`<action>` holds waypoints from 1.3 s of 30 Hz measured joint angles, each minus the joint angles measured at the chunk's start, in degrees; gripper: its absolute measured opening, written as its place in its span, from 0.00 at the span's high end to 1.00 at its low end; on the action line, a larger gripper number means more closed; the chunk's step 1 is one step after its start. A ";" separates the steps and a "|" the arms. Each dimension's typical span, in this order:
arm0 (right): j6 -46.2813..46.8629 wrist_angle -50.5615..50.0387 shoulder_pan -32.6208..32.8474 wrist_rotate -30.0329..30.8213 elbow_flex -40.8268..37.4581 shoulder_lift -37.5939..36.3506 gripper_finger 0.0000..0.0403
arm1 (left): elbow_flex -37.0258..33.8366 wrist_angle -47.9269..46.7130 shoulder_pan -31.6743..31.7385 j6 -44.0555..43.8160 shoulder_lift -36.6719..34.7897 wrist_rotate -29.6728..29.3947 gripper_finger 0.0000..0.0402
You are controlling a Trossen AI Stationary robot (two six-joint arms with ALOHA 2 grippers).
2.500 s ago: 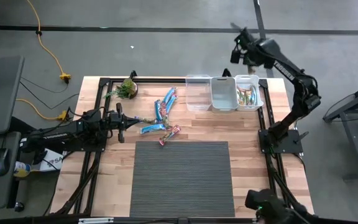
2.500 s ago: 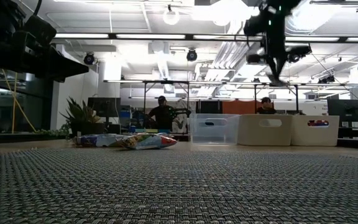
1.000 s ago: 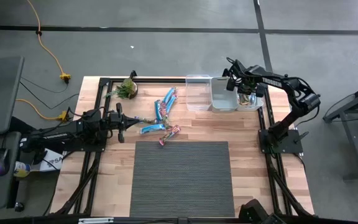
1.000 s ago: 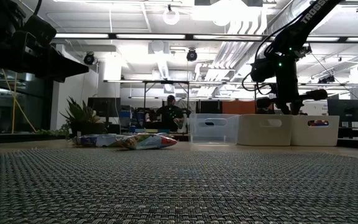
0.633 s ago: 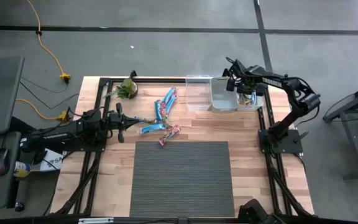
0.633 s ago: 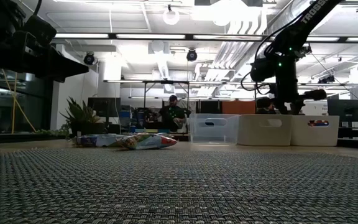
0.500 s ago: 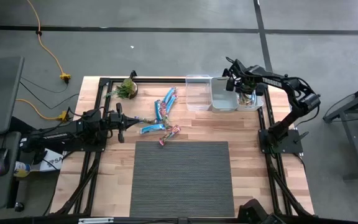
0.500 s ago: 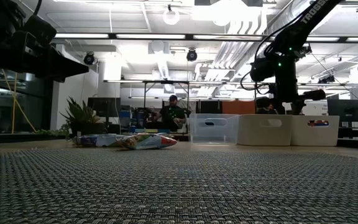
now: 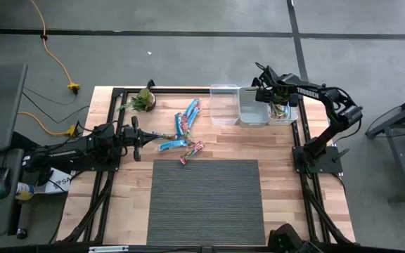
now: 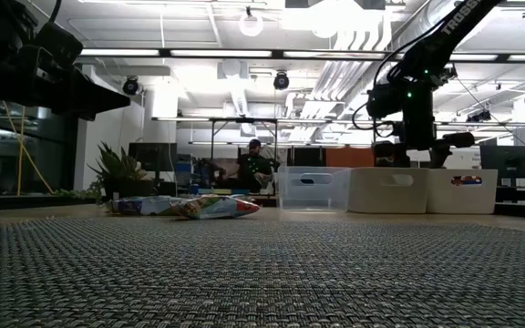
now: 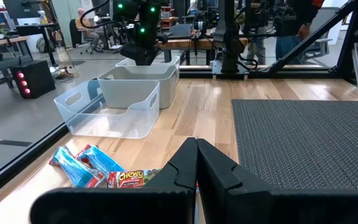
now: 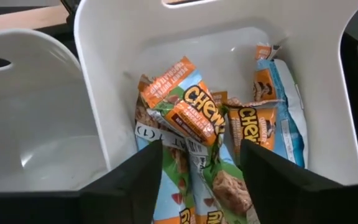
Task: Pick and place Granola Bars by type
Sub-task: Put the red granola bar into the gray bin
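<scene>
The right gripper [image 12: 201, 171] is held with fingers parted above the far-right bin [image 9: 289, 112], so a Chewy bar [image 12: 182, 102] is dropped among its own kind. Unsorted bars [image 9: 185, 125] are left far-left of the mat [image 9: 206, 200]; the left gripper [image 11: 196, 165] is kept clenched, empty, beside them.

Bright blue and blue-red-white granola bars [image 9: 186, 126] lie on pale wood table [image 9: 287, 190] beside a dark grey woven mat [image 9: 206, 200]. Orange-and-green wrapped bars [image 12: 194, 134] fill a white bin [image 12: 104, 74]; the plant [image 9: 144, 100] is green
</scene>
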 joint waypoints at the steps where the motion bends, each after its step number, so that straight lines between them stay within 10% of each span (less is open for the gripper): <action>1: 0.00 0.11 0.00 0.01 0.00 0.00 0.49 | 0.02 0.02 0.00 0.02 0.00 0.00 1.00; 26: -4.90 0.61 0.02 1.17 0.02 -0.65 0.47 | 0.02 0.00 0.00 0.02 0.00 0.00 1.00; 39: -10.25 7.03 0.50 2.96 0.02 -13.92 0.47 | 0.00 0.02 0.00 0.02 0.00 0.00 1.00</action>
